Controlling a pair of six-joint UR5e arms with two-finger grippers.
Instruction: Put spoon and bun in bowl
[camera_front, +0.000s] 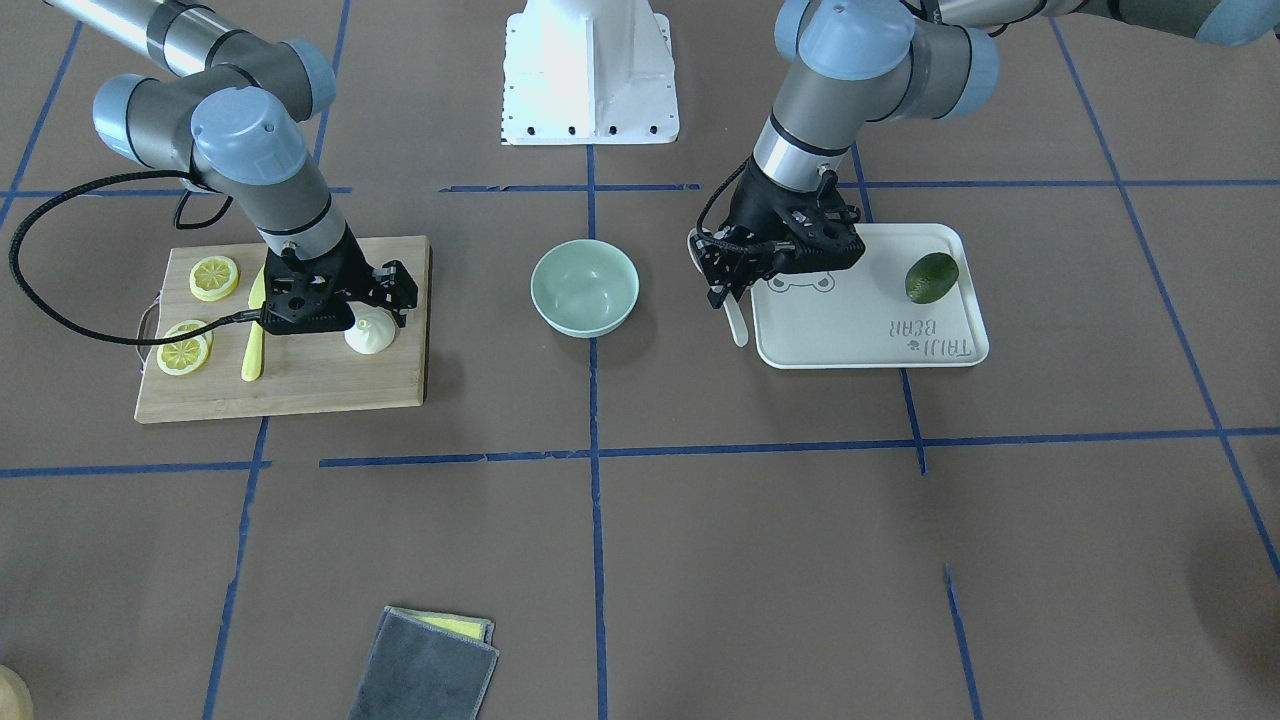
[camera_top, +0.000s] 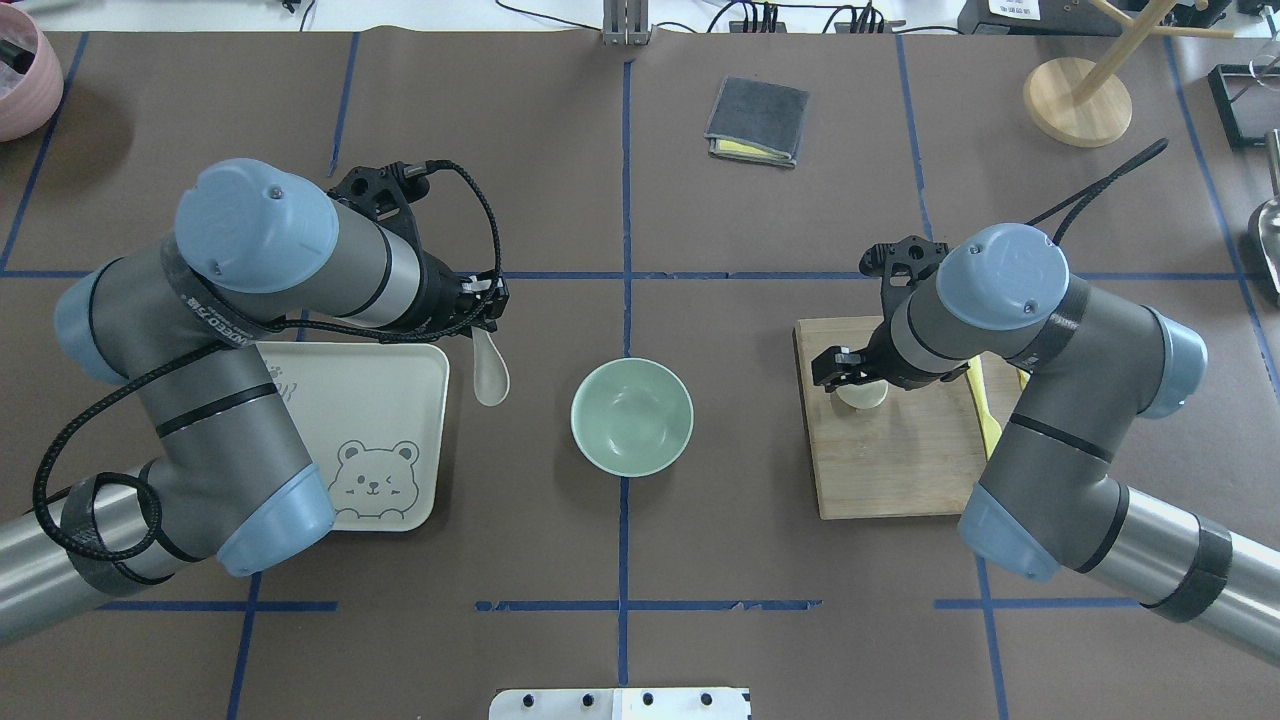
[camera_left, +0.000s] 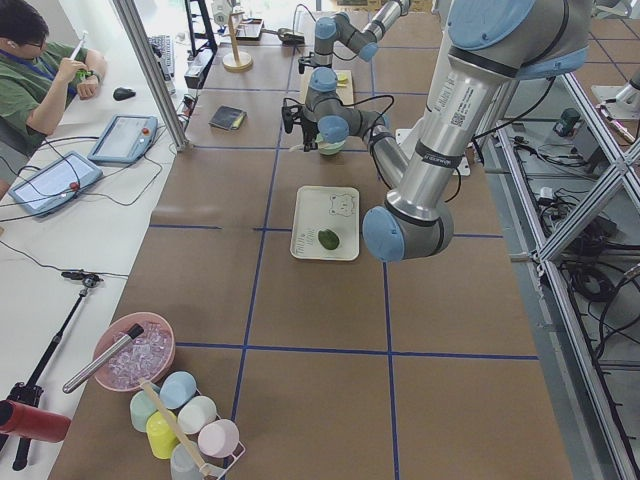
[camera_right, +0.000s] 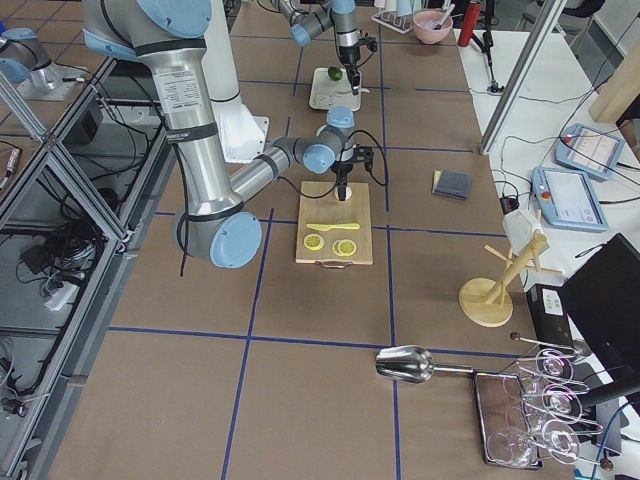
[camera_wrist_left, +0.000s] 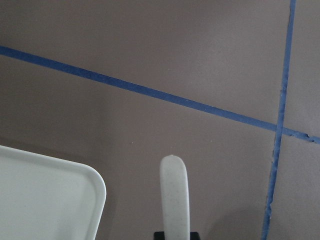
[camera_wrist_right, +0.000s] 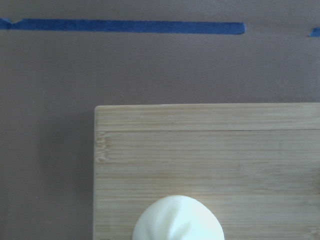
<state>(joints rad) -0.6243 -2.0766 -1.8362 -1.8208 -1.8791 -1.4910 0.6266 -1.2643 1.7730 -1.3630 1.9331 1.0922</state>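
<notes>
Printed lettering on the white tray (camera_front: 850, 330), upside down to the front camera, appears to read "TAIJI BEAR" beside a small bear mark; white print on a black band around the left arm (camera_top: 215, 320) is too small to read

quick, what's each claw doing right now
Left claw: closed on the small white ceramic soup spoon.
Right claw: over the round white steamed bun, open.
</notes>
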